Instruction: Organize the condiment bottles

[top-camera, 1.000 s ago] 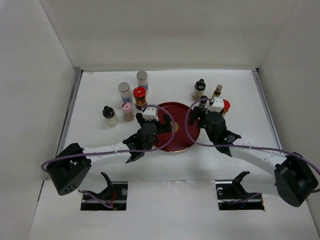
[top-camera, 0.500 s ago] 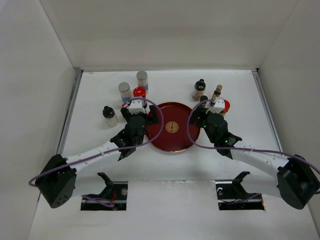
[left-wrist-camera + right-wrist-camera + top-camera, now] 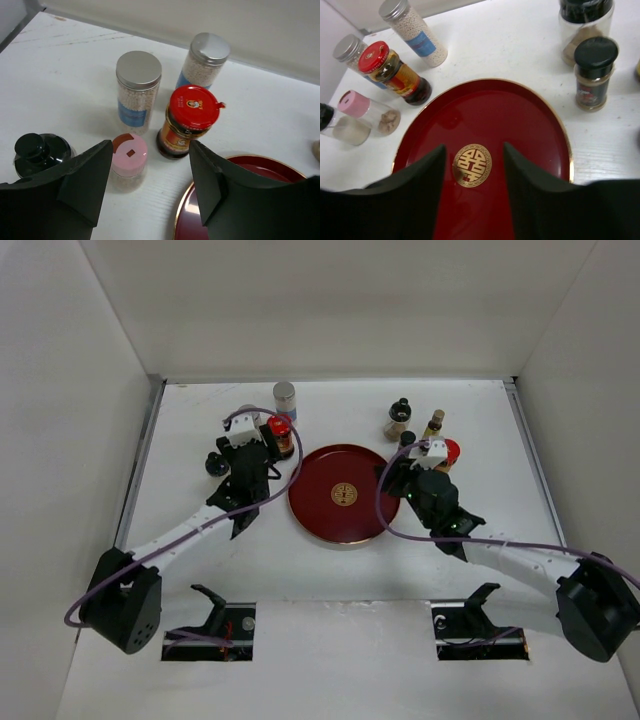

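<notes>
- Left gripper (image 3: 150, 147): fingers apart, empty. The pink-capped jar (image 3: 129, 156) stands on the table between them, hidden in the overhead view.
- Right gripper (image 3: 474, 147): fingers apart, empty, over tray (image 3: 520, 120).
- Left gripper has moved from the tray to this jar.

Robot lab test cell: I am running this rig remotely inside a plain white enclosure, its wall panels (image 3: 70, 390) closing in a white table (image 3: 480, 410) on three sides. Two arms, left (image 3: 180, 532) and right (image 3: 520, 555), are bolted at the near edge, with purple cables (image 3: 384, 510) looped along them and mounting hardware sunk in two cut-outs (image 3: 210, 632). The condiment bottles (image 3: 285, 398) and dark red round tray (image 3: 310, 510) sit like staged props.
</notes>
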Robot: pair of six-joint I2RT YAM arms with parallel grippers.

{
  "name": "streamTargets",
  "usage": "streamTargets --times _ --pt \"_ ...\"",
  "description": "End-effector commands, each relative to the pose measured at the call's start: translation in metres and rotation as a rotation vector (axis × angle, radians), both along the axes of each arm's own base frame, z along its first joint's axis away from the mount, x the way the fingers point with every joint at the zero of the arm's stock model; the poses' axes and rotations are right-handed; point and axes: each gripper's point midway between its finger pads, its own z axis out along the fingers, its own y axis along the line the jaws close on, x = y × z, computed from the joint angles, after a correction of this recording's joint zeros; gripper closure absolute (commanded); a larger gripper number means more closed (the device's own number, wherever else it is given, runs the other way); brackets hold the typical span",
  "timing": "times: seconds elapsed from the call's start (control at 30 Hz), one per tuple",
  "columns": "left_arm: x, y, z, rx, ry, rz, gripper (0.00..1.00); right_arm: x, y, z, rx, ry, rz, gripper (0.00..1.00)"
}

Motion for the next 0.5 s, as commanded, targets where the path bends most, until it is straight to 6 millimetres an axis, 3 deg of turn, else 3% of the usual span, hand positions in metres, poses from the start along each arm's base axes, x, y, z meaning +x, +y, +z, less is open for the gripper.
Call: streamTargets --times 0.0,0.1,0.33,0.47 --pt "0.015 0.003 0.008 0.005 0.011 0.033 0.36 0.001 0.017 0.013 0.039 -0.037 0.051 0.42" --pt "0.030 -0.010 -0.006 0.021 0.060 -0.011 0.28 0.003 0.017 0.011 0.035 -0.032 0.049 0.34" --pt "0.062 -0.045 0.005 0.026 0.042 -0.121 0.19 0.001 0.017 0.011 0.037 -0.033 0.052 0.29" --pt "0.082 -0.050 -0.011 0.062 0.114 -0.124 0.15 -0.001 0.016 0.014 0.043 -0.042 0.056 0.25"
